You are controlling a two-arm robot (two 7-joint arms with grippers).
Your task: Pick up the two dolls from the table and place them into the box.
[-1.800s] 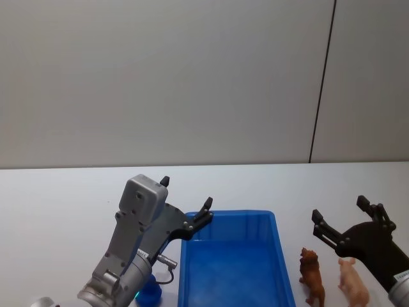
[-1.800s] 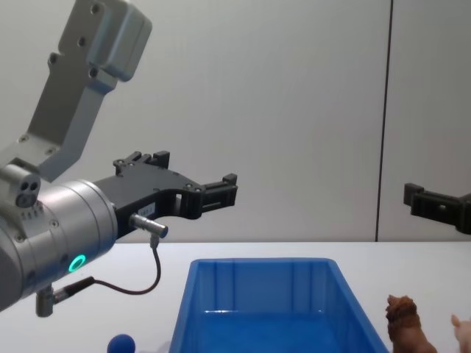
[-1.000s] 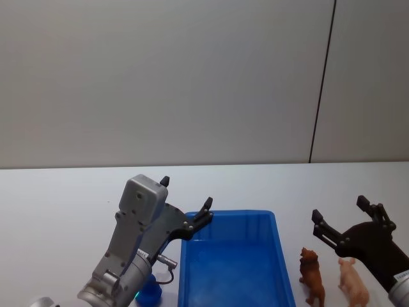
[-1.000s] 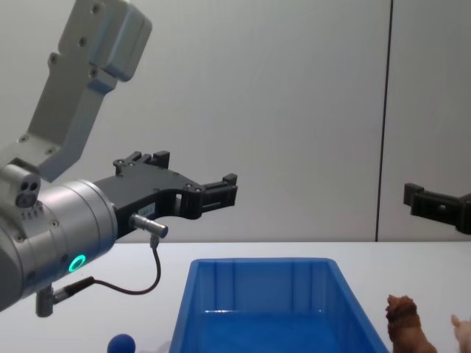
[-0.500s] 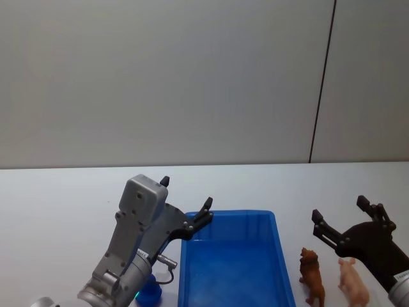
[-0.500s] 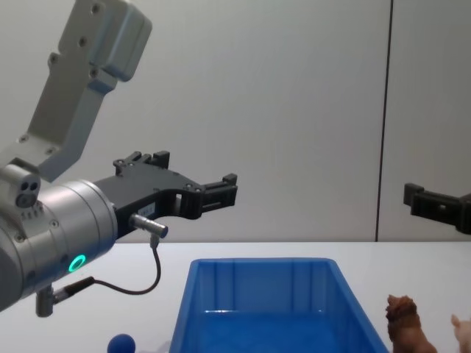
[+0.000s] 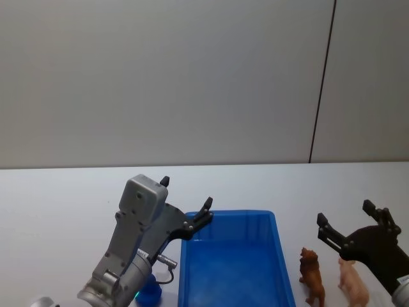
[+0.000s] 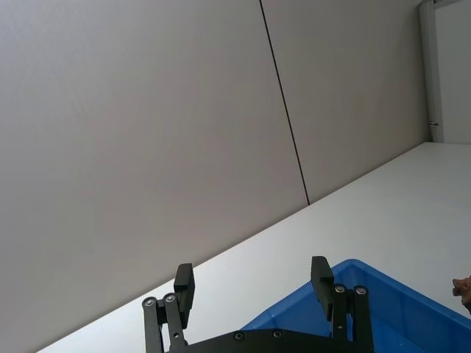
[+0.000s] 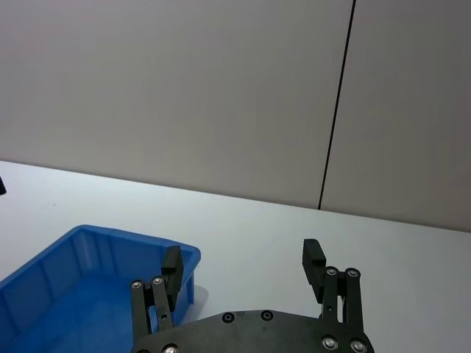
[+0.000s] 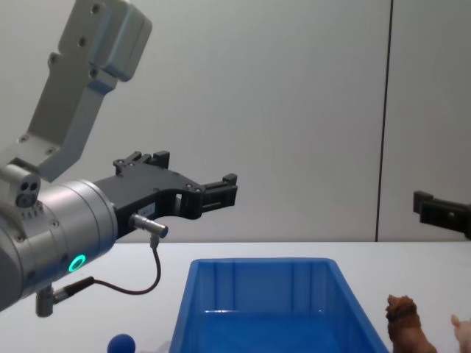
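Right gripper (image 7: 345,212), fingers spread, hovers near the brown doll (image 7: 311,275); it should drop straight, straddling its body. Left gripper (image 7: 186,192) idles, fingers released, by the box (image 7: 230,213).

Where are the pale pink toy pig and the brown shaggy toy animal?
pale pink toy pig (image 7: 354,286), head view, its back.
brown shaggy toy animal (image 7: 312,275), head view, its back.

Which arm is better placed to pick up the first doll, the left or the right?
The right. The open right gripper hangs close by the brown doll and the pink pig, which both stand on the right of the box. The left gripper is across the box, by its left edge.
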